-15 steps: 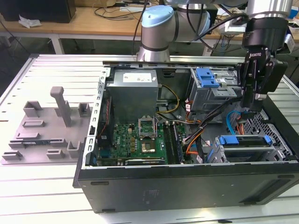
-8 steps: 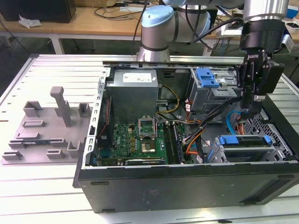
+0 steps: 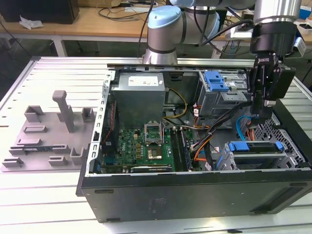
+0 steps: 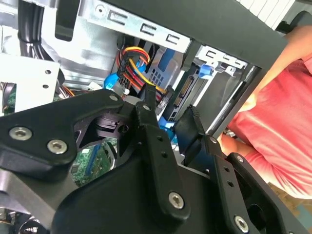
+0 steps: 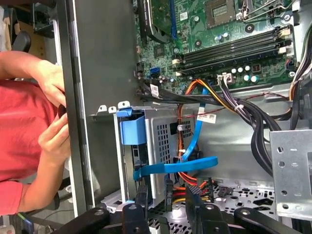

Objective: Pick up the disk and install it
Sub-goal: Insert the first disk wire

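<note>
Nearest the lens runs the black wall of an open computer case (image 3: 195, 195) lying on the slatted worktop (image 3: 48, 207). On the exterior view's left sits a grey plastic fixture (image 3: 48, 134). Inside the case come the grey power-supply box (image 3: 139, 95) and the green motherboard (image 3: 146, 146). On the exterior view's right is the disk (image 3: 256, 146), framed in blue and standing on edge in the drive cage (image 3: 243, 163). Above it hangs the hand (image 3: 261, 113), clear of it. In the second wrist view its fingers (image 4: 148, 131) stand apart with nothing between them.
</note>
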Robot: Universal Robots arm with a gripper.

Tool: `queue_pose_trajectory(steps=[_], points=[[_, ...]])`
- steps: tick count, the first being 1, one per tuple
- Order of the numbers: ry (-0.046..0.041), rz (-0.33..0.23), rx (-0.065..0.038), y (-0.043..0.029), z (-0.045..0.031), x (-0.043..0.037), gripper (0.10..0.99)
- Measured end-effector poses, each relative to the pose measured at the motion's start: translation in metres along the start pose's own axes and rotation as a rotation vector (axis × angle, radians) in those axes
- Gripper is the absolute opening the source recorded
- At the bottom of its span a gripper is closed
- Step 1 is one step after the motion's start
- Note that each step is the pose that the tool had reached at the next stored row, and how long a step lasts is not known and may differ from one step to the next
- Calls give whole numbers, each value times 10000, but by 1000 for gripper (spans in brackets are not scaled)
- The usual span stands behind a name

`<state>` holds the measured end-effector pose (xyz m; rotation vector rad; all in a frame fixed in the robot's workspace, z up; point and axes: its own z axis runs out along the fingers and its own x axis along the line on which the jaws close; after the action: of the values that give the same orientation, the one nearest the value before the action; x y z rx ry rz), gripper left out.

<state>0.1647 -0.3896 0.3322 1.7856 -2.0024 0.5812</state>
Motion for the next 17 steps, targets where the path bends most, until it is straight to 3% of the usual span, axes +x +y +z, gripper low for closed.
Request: queue_pose_trajectory(steps=[6,9,12,17], points=[[22,-59,-181,-55,3,-5,439],[20,-60,-182,-49,4,-5,439],[18,-80,-169,3,7,0,439],[15,-91,-160,6,15,-5,439]])
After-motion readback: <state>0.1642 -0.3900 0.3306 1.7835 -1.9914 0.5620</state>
